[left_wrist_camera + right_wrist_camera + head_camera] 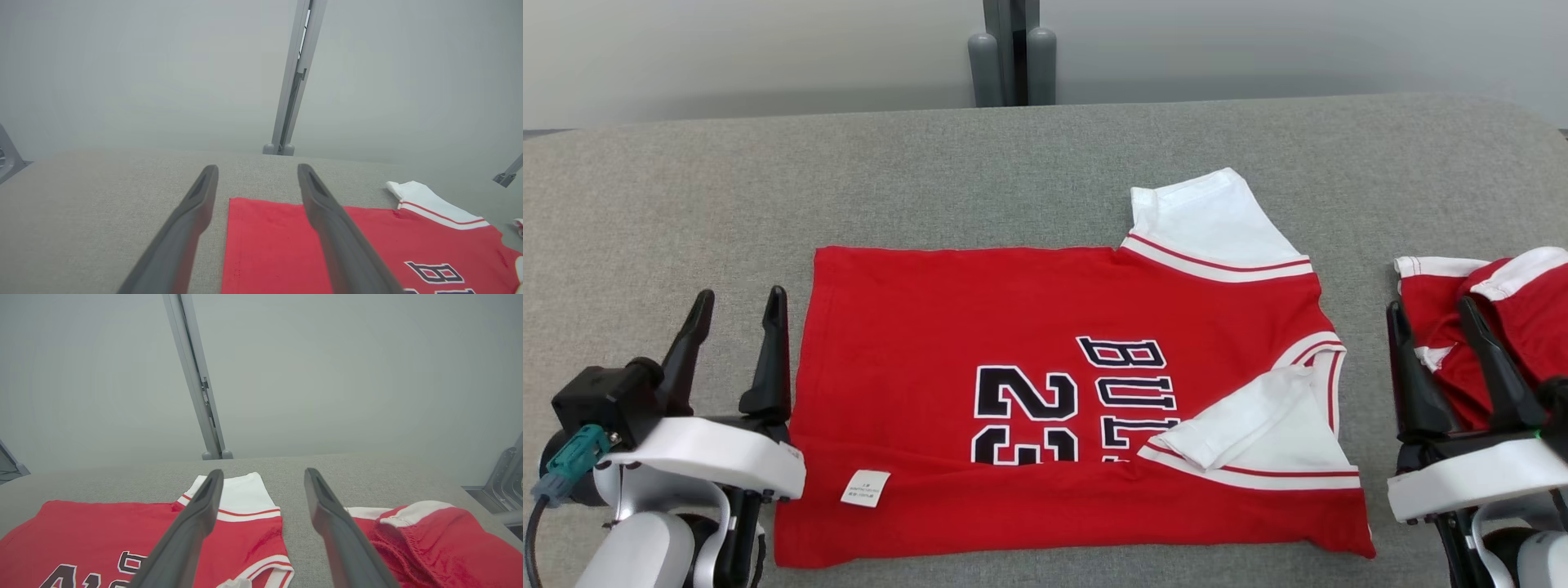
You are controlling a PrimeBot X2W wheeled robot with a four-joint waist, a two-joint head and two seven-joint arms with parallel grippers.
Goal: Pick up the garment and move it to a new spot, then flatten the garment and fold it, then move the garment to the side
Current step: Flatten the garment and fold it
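left gripper (738, 300): jaws spread wide, nothing between them, sitting just off the shirt's (1013, 327) hem end toward its far corner. right gripper (1431, 309): same, spread and empty, just off the shirt's shoulder end, between the shirt and a second red-and-white bundle (1523, 294). Neither grips cloth. The right fingers overlap the bundle in head view, so I can't tell if they touch it.

The shirt lies flat on the grey table (768, 180), sideways: hem toward the left gripper, shoulders toward the right one.
- Its near long edge is turned over onto the front as a flap (1054, 506), covering the bottom of the "23".
- The care label (866, 487) faces up on the flap.
- The near sleeve (1258, 429) is tucked in over the print.
- The far sleeve (1217, 220) sticks out past the shirt's far edge, unfolded.

Step, my read: mid-fold. Placing and flattening look done, the first lengthwise fold is in, the far side isn't. The move to the side is not started.

Next, likely: both grippers go to the shirt's far edge, one at the hem corner and one at the far sleeve and shoulder. They pinch there and bring that side over to meet the flap.
- Both arms need matched travel or the fold skews.
- The fingers must get low to catch thin cloth lying flat.
- Risk: dragging the whole shirt and opening the flap.
- The right arm must avoid the bundle.
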